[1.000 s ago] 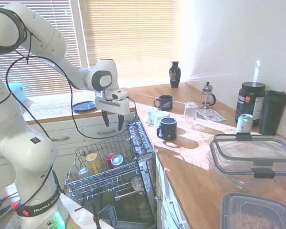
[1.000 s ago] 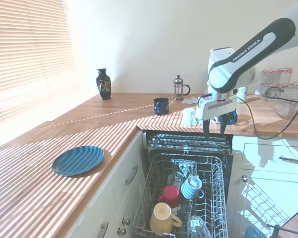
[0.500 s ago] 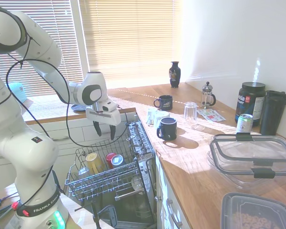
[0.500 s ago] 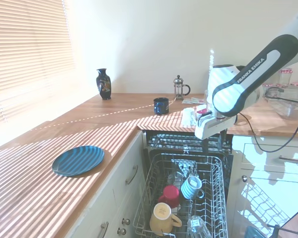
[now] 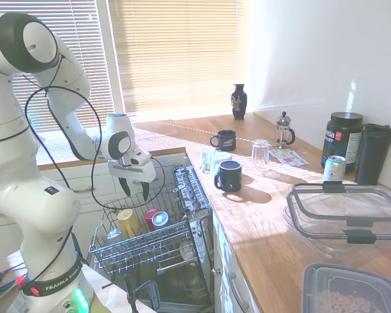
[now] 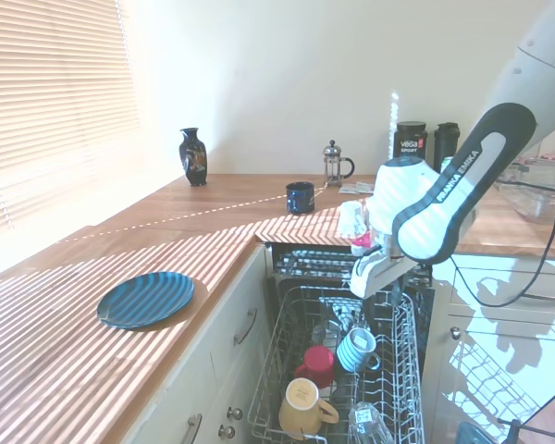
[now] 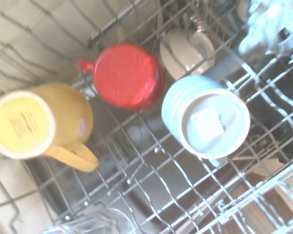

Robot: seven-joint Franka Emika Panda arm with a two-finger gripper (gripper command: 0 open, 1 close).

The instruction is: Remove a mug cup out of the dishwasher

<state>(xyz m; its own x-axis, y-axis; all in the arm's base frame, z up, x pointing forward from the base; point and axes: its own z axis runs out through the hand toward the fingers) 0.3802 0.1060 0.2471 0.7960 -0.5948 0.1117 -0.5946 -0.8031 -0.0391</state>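
**Risk: Wrong Cup in the Rack**

We see the gripper (image 5: 135,190) spread wide and empty above the dishwasher (image 5: 150,244) rack. The mug cup (image 5: 230,175) stands on the counter's front edge. Below sit the red cup (image 7: 127,75), yellow cup (image 7: 39,120) and pale blue cup (image 7: 207,117); descending risks seizing one.

Both exterior views face the dishwasher rack (image 5: 143,241) (image 6: 338,370) from different angles; the wrist view looks down closely.
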